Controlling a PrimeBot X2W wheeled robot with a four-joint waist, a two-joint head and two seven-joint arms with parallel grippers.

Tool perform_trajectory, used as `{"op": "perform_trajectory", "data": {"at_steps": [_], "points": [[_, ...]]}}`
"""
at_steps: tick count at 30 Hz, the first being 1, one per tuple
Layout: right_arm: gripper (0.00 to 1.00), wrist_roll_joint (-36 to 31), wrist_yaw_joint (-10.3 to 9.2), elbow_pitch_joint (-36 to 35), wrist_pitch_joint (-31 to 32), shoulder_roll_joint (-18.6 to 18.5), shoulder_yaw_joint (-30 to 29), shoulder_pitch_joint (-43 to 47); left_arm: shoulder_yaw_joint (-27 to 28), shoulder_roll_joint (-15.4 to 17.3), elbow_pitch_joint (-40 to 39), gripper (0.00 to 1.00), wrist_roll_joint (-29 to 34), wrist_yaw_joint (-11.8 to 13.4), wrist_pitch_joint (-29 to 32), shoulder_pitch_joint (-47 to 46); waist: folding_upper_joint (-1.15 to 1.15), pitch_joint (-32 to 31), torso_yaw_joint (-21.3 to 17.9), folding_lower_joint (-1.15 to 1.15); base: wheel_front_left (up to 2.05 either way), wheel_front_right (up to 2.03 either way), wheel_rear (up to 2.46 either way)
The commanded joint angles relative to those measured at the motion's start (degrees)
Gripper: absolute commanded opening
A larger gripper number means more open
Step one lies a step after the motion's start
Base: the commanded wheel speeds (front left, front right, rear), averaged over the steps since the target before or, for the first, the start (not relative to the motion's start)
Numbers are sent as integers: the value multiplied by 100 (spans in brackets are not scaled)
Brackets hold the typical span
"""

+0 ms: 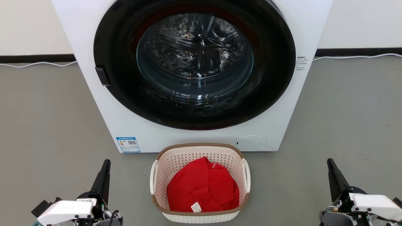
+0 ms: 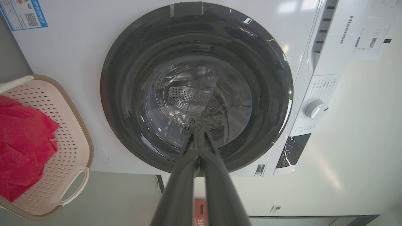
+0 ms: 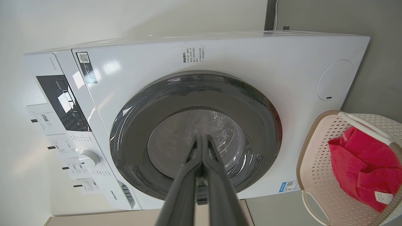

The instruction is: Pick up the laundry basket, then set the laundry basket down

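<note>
With the laundry basket (image 1: 201,145) sitting on the floor (image 1: 47,125) just before the washing machine (image 1: 94,103), the left gripper (image 1: 106,164) and right gripper (image 1: 331,164) are flanking it, closed and empty, so pickup is seemingly just starting, calling for opening onto its side handles (image 1: 153,176).

Laundry basket (image 1: 200,217) before washer (image 1: 176,138), holding red cloth (image 1: 202,188), perhaps shirt.

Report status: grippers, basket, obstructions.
Left gripper shut, right gripper shut, both empty. Laundry basket on floor before washer, red garment inside. Nothing between grippers and handles.
</note>
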Motion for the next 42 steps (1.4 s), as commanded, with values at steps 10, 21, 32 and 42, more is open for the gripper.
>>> {"op": "perform_trajectory", "data": {"at_steps": [10, 21, 32, 42], "points": [[0, -17, 1, -166, 58, -21, 107, -332, 164, 64, -128, 0, 10, -42, 34, -298, 0, 0, 0, 0, 0, 0, 0], [0, -17, 1, -166, 58, -21, 107, -332, 164, 64, -128, 0, 10, -42, 34, -298, 0, 0, 0, 0, 0, 0, 0], [0, -17, 1, -166, 58, -21, 107, -332, 164, 64, -128, 0, 10, -42, 34, -298, 0, 0, 0, 0, 0, 0, 0], [0, -17, 1, -166, 58, -21, 107, -332, 164, 64, -128, 0, 10, -42, 34, -298, 0, 0, 0, 0, 0, 0, 0]]}}
